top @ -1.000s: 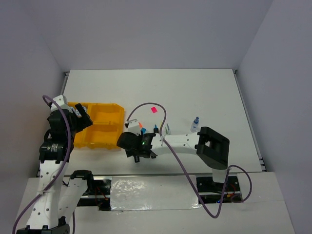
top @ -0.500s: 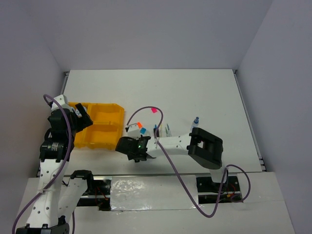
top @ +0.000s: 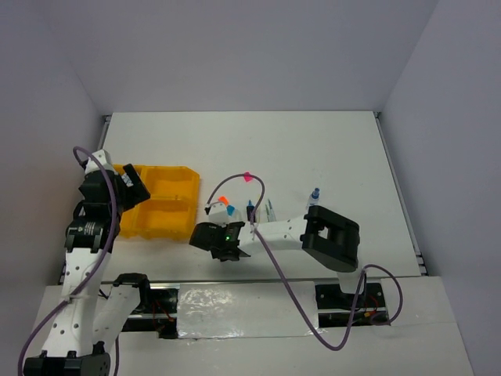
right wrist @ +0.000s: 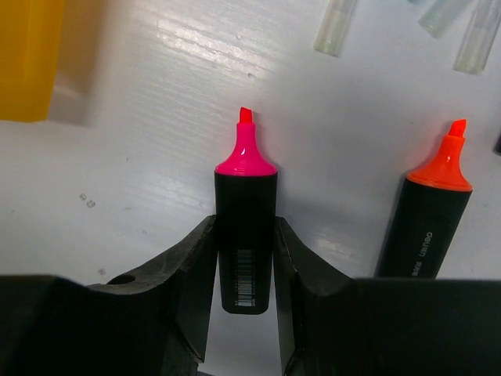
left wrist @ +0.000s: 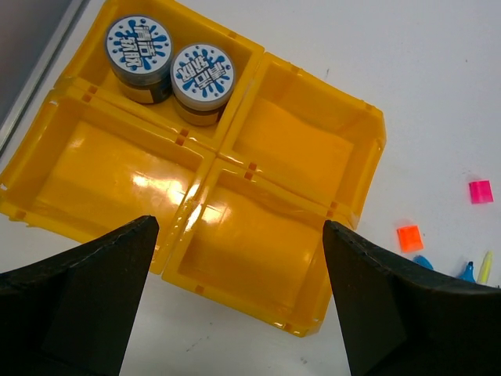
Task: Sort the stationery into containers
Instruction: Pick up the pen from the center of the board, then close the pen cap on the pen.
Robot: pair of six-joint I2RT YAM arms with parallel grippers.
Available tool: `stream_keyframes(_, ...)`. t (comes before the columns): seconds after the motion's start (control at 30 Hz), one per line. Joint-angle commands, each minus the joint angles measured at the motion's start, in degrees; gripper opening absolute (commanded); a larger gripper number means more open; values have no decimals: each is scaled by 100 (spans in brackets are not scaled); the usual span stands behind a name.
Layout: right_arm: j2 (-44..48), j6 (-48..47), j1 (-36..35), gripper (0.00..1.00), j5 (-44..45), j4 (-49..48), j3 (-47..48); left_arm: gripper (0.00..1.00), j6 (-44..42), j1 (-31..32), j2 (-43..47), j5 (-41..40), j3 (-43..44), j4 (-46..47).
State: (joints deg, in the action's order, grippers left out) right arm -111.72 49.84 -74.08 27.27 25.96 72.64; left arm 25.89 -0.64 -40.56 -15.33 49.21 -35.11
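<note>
My right gripper (right wrist: pixel 244 235) is shut on a black marker with a pink tip (right wrist: pixel 245 196), low over the table; in the top view the gripper (top: pixel 210 225) is just right of the tray. An orange-tipped black marker (right wrist: pixel 427 223) lies beside it on the right. The yellow-orange four-compartment tray (top: pixel 168 205) also shows in the left wrist view (left wrist: pixel 235 145), with two blue-and-white tins (left wrist: pixel 139 47) (left wrist: pixel 202 72) in one far compartment. My left gripper (left wrist: pixel 243 305) is open and empty above the tray's left edge.
Thin pale pens (right wrist: pixel 335 27) lie ahead of the right gripper. A pink square (top: pixel 248 177) and an orange square (left wrist: pixel 409 237) lie on the table right of the tray. A small blue-capped bottle (top: pixel 314 196) stands further right. Walls enclose the table.
The right arm's elbow has swung lower and left, and its gripper has shifted slightly by the markers. The left arm has stayed nearly still over the tray.
</note>
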Motion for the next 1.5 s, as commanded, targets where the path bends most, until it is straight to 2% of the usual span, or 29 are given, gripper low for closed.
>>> stream_keyframes(0.0, 841, -202, -27, 9, -64, -248, -233, 99, 214, 21, -382, 274, 543, 163)
stream_keyframes(0.03, 1071, -299, 8, 3, 67, -258, -303, 99, 293, 21, -513, 468, 694, 206)
stream_keyframes(0.1, 1772, -475, 113, 0, 261, -83, -382, 99, 564, 186, -961, 802, 1177, 417)
stream_keyframes(0.2, 2800, -844, 508, 0, 210, 49, -715, 99, 943, 1020, -1769, 384, 1783, 777)
stream_keyframes(0.23, 3083, -914, 596, 0, 165, 111, -821, 99, 988, 1562, -2076, -1, 2011, 761)
stream_keyframes(0.3, 3898, -1055, 720, 0, 253, 383, -1128, 99, 1111, 2249, -3051, -398, 2811, 594)
stream_keyframes(0.4, 4857, -1012, 781, 0, 577, 1208, -1340, 99, 1742, 2708, -4605, -1101, 3716, 296)
stream_keyframes(0.5, 5510, -907, 808, 0, 876, 2026, -1445, 99, 2402, 3095, -5451, -1401, 4665, -256)
stream_keyframes(0.53, 5912, -732, 817, 0, 1016, 2306, -1489, 99, 2690, 3175, -6037, -1559, 5225, -442)
stream_keyframes(0.7, 6934, -617, 878, 0, 868, 2309, -2095, 99, 3245, 3580, -7753, -1692, 6765, -1181)
stream_keyframes(0.87, 7103, -467, 869, 0, 745, 2563, -2359, 99, 3414, 3668, -8511, -1596, 7015, -1051)
stream_keyframes(0.9, 7155, -467, 878, 0, 745, 2564, -2421, 96, 3379, 3711, -8591, -1604, 7023, -946)
stream_keyframes(1.03, 7331, -563, 878, 0, 728, 2441, -2544, 95, 3317, 3905, -9021, -1946, 7181, -962)
stream_keyframes(1.2, 7446, -730, 887, 0, 526, 1993, -2843, 90, 3265, 4028, -9400, -2088, 7427, -1059)
stream_keyframes(1.47, 7454, -757, 878, 0, 367, 1896, -3054, 85, 3291, 4020, -9778, -2088, 7480, -1068)
